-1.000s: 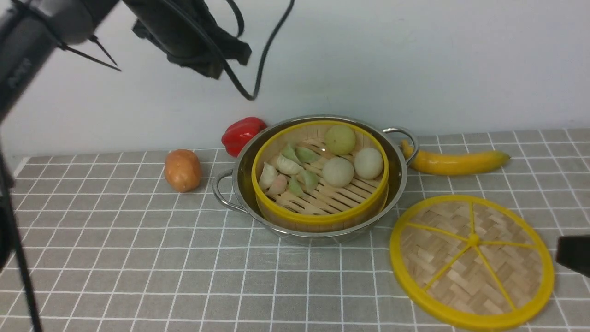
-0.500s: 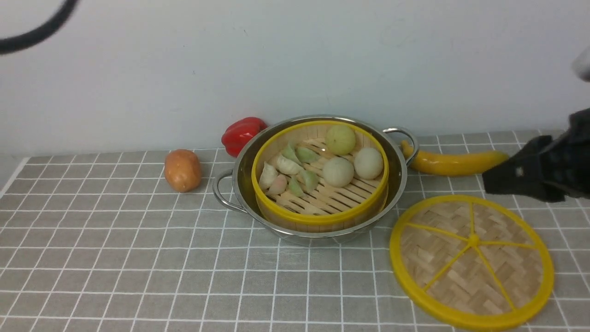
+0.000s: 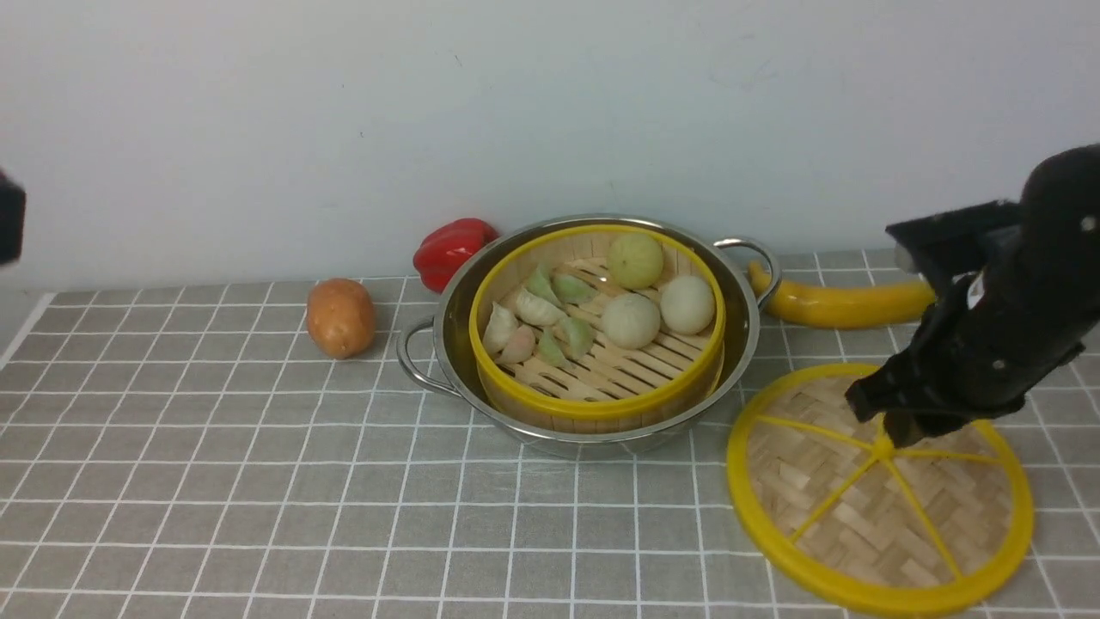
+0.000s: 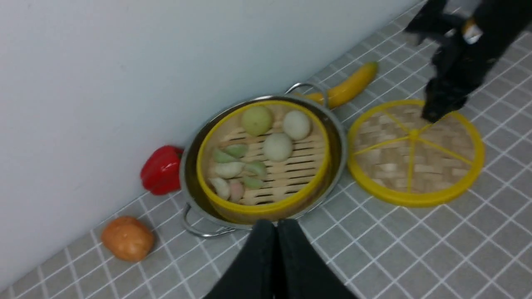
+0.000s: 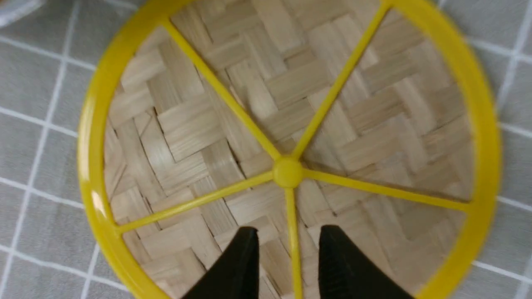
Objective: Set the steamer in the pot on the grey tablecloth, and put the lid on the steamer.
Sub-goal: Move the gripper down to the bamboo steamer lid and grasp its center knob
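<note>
The bamboo steamer (image 3: 601, 344), holding toy buns and dumplings, sits inside the steel pot (image 3: 450, 331) on the grey tablecloth (image 3: 258, 481). The woven lid (image 3: 876, 490) lies flat on the cloth to the pot's right. My right gripper (image 3: 878, 423) hangs just above the lid's centre knob (image 5: 287, 172). In the right wrist view it (image 5: 289, 236) is open, its fingers (image 5: 245, 241) either side of one yellow spoke and holding nothing. My left gripper (image 4: 276, 228) is shut and empty, raised high off to the left of the pot (image 4: 189, 178).
A red pepper (image 3: 451, 249) and a potato (image 3: 340, 316) lie left of the pot near the wall. A banana (image 3: 846, 303) lies behind the lid, right of the pot's handle (image 3: 756, 254). A dark part of the left arm (image 3: 9, 225) shows at the left edge.
The left arm has withdrawn from above the pot to the left edge of the front view. The right arm came in from the right and dropped over the lid's centre.
</note>
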